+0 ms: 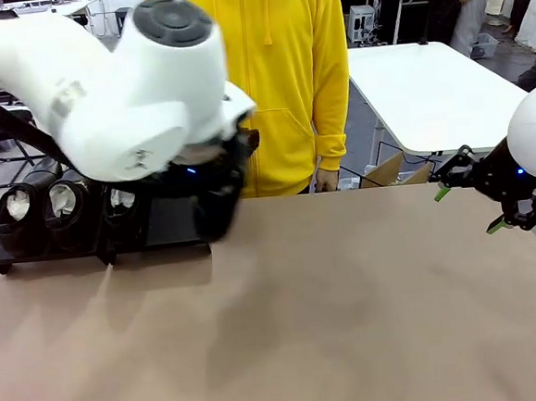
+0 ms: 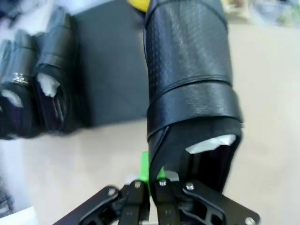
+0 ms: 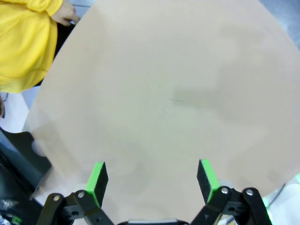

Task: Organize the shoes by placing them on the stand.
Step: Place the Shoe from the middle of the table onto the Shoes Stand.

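My left gripper [image 2: 153,177] is shut on the heel rim of a glossy black shoe [image 2: 187,84] stuffed with white paper. In the front view this gripper [image 1: 229,157] holds that shoe [image 1: 215,209] by the right end of the black stand [image 1: 172,225]. Three more shoes [image 1: 65,215] stand side by side on the stand's left part. In the left wrist view the stand [image 2: 112,70] shows a bare section beside the held shoe, with the other shoes [image 2: 54,79] further left. My right gripper [image 1: 473,208] hangs open at the table's right edge, its jaws [image 3: 152,180] wide apart over bare tabletop.
A person in a yellow hoodie [image 1: 282,79] stands at the far side of the table, one hand [image 1: 327,179] at its edge. A cardboard box [image 1: 391,170] sits behind the far edge. The brown tabletop [image 1: 333,316] stretches across the middle and front.
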You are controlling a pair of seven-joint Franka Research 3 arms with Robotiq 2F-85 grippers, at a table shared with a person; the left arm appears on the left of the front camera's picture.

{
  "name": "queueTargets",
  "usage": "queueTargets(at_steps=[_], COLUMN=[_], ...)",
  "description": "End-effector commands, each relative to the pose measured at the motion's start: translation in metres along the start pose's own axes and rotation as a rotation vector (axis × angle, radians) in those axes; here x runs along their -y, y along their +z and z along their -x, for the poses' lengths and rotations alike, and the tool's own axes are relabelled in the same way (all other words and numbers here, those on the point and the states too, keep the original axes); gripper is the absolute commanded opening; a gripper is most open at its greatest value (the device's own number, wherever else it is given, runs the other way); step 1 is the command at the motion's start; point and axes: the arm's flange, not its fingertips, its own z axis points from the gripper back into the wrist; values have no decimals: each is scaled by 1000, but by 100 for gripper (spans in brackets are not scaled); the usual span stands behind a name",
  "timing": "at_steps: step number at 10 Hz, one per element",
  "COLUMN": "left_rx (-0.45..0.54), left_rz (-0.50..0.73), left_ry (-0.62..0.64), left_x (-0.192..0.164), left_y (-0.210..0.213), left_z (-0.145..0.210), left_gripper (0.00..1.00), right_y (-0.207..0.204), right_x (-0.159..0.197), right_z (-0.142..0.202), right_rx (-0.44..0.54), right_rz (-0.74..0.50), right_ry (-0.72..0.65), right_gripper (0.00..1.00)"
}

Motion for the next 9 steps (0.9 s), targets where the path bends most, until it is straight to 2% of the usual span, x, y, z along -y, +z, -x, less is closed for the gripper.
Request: queueTargets(at_steps=[1, 3, 7, 9], left_rx=[67, 94, 88, 90], left_rz=[-177, -206, -115, -108], left_ry=[95, 144, 303, 329], left_x=[-14, -29, -44, -49], left_y=[-44, -70, -93, -98], left_z=[-15, -30, -37, -38], left_gripper=[0, 0, 0, 0], right_y=[-1, -1, -1, -1], right_x=[1, 1, 1, 1], right_z=[-2, -2, -2, -2], right_rx=[-2, -2, -2, -2], right_rz=[-17, -17, -17, -17], right_ry=[16, 16, 16, 16], right_gripper=[100, 100, 100, 100])
